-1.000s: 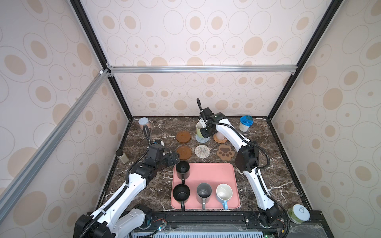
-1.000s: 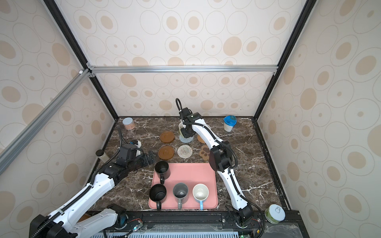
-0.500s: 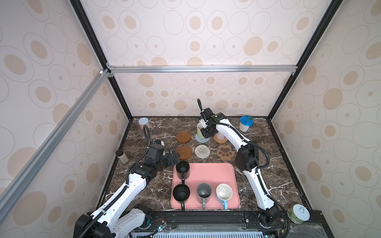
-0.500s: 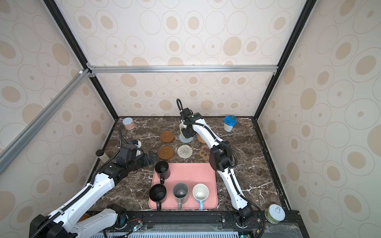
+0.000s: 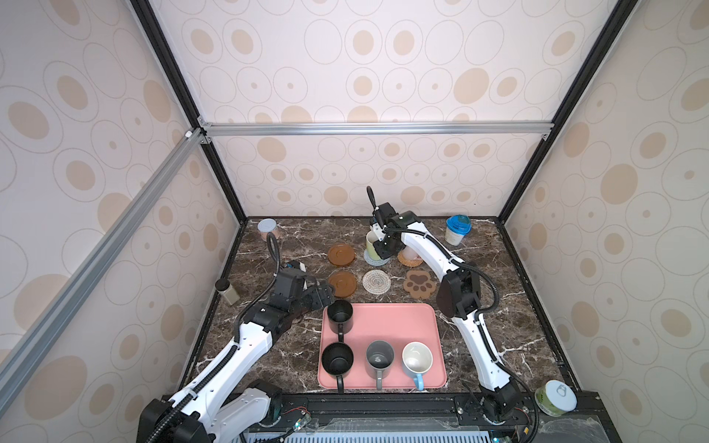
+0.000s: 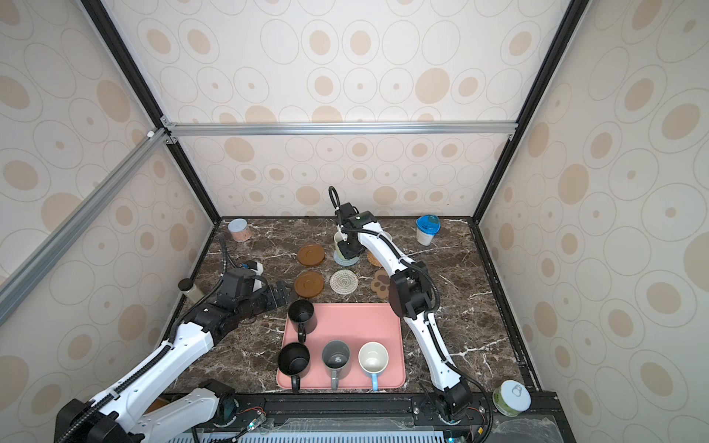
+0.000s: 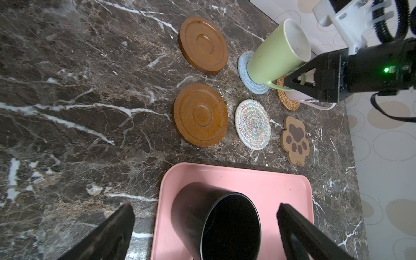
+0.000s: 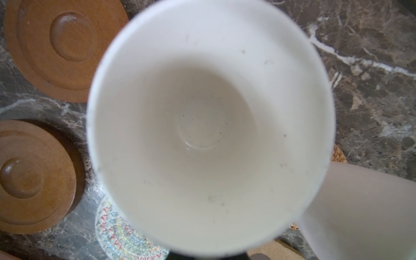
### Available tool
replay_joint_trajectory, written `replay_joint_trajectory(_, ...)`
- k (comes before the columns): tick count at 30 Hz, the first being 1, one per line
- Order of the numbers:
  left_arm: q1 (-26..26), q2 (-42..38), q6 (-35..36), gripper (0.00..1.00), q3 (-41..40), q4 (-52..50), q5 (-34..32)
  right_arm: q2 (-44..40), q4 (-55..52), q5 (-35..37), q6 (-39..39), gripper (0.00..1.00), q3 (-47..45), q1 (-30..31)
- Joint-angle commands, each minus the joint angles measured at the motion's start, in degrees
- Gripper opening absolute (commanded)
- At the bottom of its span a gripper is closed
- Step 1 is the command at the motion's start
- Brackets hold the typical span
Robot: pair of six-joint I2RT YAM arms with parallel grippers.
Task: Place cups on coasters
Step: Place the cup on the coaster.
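Patterned enclosure walls w/ aluminium rails; dark marble tabletop (image 5: 291, 245) fills lower half of both top views.

1. pink tray (image 5: 395, 322), lower centre. Holds 4 cups: black mug (image 5: 340, 314) at tray's upper-left corner; second black mug (image 5: 337, 358), grey mug (image 5: 380, 358), light blue mug (image 5: 417, 358) in a row along lower edge. None placed yet.
2. green mug (image 7: 274, 56), centre of top views, upper right of left wrist view. Base on blue-grey crochet round (image 7: 244, 67); whether its weight is fully down, can't tell.
3. pink mug (image 7: 301, 95), on orange rattan round (image 7: 288, 99), mostly hidden behind right arm.
4. Bare coasters, btwn tray and rear wall: upper brown disc (image 7: 203, 45), lower brown disc (image 7: 200, 114), woven round (image 7: 252, 124), paw mat (image 7: 295, 139).
5. right gripper (image 7: 286, 82): clenched on green mug at handle side.
6. left gripper (image 7: 204, 205): spread to its widest, empty; fingers either side of black mug in wrist view, no contact seen.

Change vs. a second ago: right arm and green mug slightly lower; left arm in same pos. Reading: second placement sits at set-down stage, release pending; 4 cups, 4 coasters left.
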Motion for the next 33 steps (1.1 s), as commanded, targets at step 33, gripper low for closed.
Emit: replay_joint_trajectory(33, 0.3, 2.91, 4.66, 1.0, 6.45, -2.88, -1.52, -27.32, 1.11, -0.49, 4.86, 0.52, -17.51, -0.24)
